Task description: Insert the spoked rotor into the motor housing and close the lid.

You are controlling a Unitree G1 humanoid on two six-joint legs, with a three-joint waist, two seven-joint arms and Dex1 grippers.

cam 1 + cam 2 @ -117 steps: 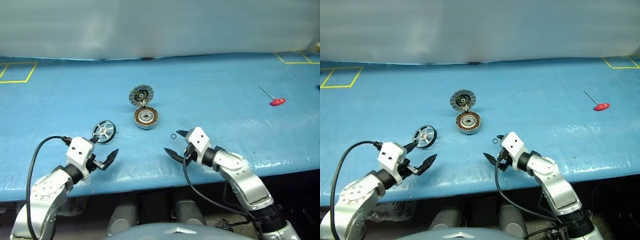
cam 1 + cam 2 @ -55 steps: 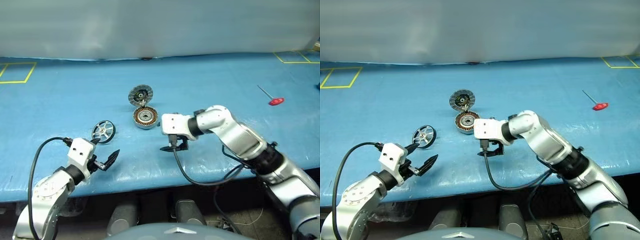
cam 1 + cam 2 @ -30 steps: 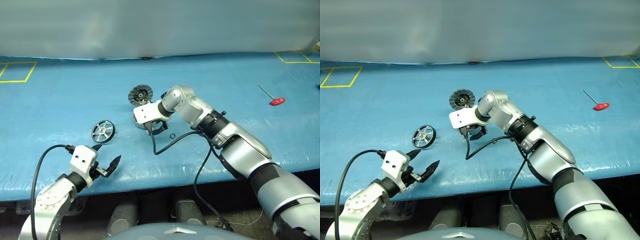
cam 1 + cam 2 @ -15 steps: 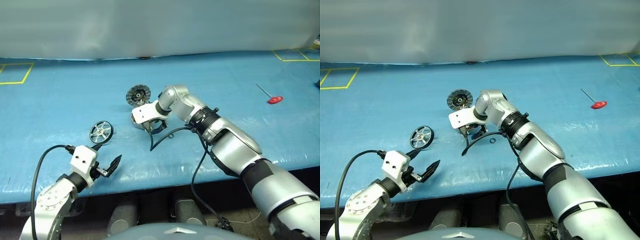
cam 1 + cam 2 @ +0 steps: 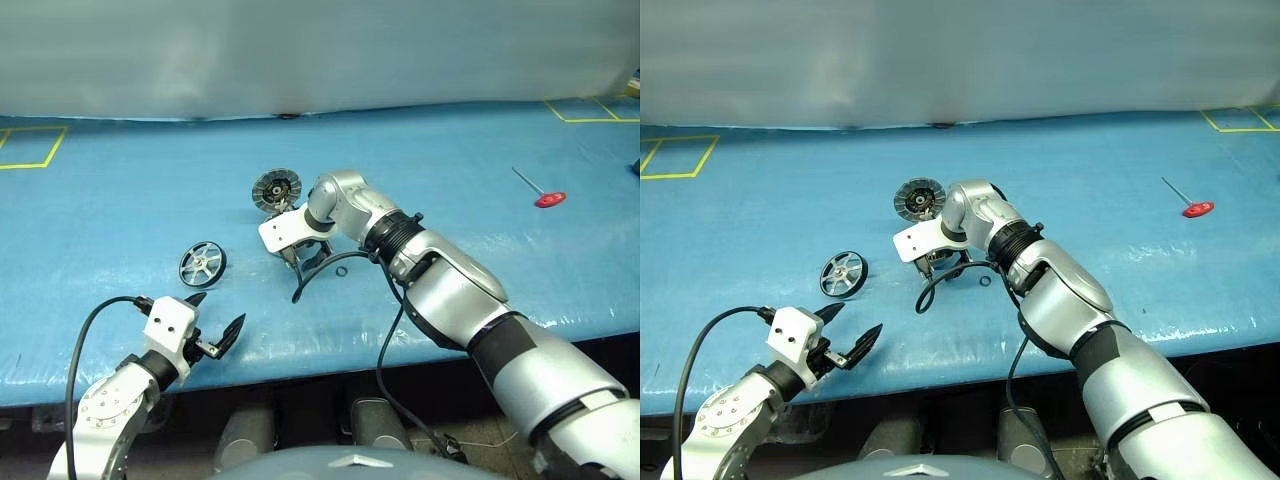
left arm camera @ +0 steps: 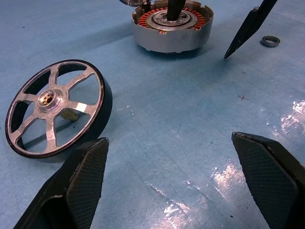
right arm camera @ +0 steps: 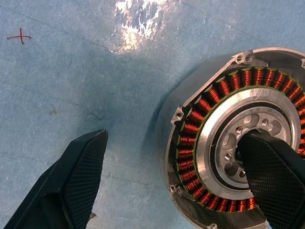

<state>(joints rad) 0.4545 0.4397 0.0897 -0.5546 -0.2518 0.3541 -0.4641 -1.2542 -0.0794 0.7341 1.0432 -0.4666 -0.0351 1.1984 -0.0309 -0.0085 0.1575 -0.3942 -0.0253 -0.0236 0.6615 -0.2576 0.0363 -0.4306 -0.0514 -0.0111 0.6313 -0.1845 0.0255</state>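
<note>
While spoked rotor [image 5: 202, 263] lies loose on blue worktop [image 5: 120, 200] ahead of left pincer [image 5: 210, 326], gaping, empty, right pincer [image 7: 181, 183] straddles motor housing [image 7: 224, 157] wall, wide, gripping nothing, probably steadying it; lid [image 5: 275, 188] hinged back.

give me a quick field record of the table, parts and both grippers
rotor: lying on the blue table, not yet inserted
housing: open, copper windings showing
lid: open, tipped up behind the housing
right gripper: open, one finger over the housing's hub, the other outside its wall
left gripper: open, near the rotor, holding nothing
small ring: loose beside the housing
red-handled tool: far right
</note>
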